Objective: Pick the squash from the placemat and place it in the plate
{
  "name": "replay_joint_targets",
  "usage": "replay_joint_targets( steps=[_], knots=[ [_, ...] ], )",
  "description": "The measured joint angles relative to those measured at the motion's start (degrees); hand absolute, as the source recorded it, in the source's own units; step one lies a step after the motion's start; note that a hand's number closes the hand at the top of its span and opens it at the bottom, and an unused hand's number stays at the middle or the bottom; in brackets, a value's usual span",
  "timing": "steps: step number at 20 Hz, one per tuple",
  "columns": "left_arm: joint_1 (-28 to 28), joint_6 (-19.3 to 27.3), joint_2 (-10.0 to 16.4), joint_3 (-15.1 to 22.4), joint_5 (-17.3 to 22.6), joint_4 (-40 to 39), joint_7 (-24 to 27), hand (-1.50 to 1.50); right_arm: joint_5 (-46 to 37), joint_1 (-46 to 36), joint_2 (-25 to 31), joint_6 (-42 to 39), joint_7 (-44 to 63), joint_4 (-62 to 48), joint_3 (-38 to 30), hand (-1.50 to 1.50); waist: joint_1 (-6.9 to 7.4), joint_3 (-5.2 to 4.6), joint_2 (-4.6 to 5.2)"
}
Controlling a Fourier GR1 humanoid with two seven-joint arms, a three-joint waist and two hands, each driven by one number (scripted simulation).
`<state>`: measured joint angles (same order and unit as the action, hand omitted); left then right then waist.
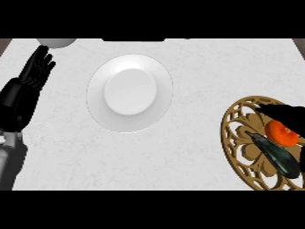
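Note:
A gold openwork placemat (240, 134) lies at the right. On it rests a long dark green squash (277, 156) with a stem at its upper left end. A round orange vegetable (281, 133) touches it. My right hand (303, 118) hovers over the mat's right side with its fingers spread above the orange vegetable and its thumb below, near the squash's lower end, curled round neither. The white plate (129, 93) sits mid-counter with nothing in it. At the left edge my left hand (36, 71) rests open, fingers up.
A white rounded object (56, 42) shows at the counter's far edge, just above the left hand's fingertips. Wooden strips border the counter at the far left and right corners. Bare marble lies between the plate and the placemat.

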<state>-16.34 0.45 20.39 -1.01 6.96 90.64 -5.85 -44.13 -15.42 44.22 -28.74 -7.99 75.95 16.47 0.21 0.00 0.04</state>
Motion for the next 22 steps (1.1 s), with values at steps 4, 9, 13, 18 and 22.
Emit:
replay_joint_targets(
  steps=[4,9,13,18,22],
  knots=[
    [1.2,-0.6,-1.0,-0.4,-0.7,1.6,-0.4,0.0,-4.0,-1.9,-2.3,0.1,-1.2,-4.3,-0.6,-1.5,0.05,-0.05,-0.03],
    [1.4,-1.6,-1.6,-1.1,-1.4,0.9,0.4,0.0,-7.8,-2.4,-4.4,4.0,-3.7,-7.6,-1.5,1.5,-0.07,-0.37,-0.14],
    [0.8,-1.9,-1.5,-1.6,-1.4,1.3,-0.5,0.0,-8.6,-1.8,-5.8,12.1,-7.9,-8.2,-3.4,1.5,-0.11,-0.46,-0.23],
    [0.0,-2.6,-2.0,-1.1,-1.8,0.7,0.1,0.0,-10.6,-11.0,-9.8,16.4,-5.8,-20.7,-7.0,1.5,1.19,-0.42,0.2],
    [-1.1,-2.6,-2.6,-0.5,-2.0,0.7,-0.4,0.0,-11.9,-19.0,-11.5,21.6,-3.7,-31.6,-10.7,1.5,2.43,-0.07,0.76]
  ],
)
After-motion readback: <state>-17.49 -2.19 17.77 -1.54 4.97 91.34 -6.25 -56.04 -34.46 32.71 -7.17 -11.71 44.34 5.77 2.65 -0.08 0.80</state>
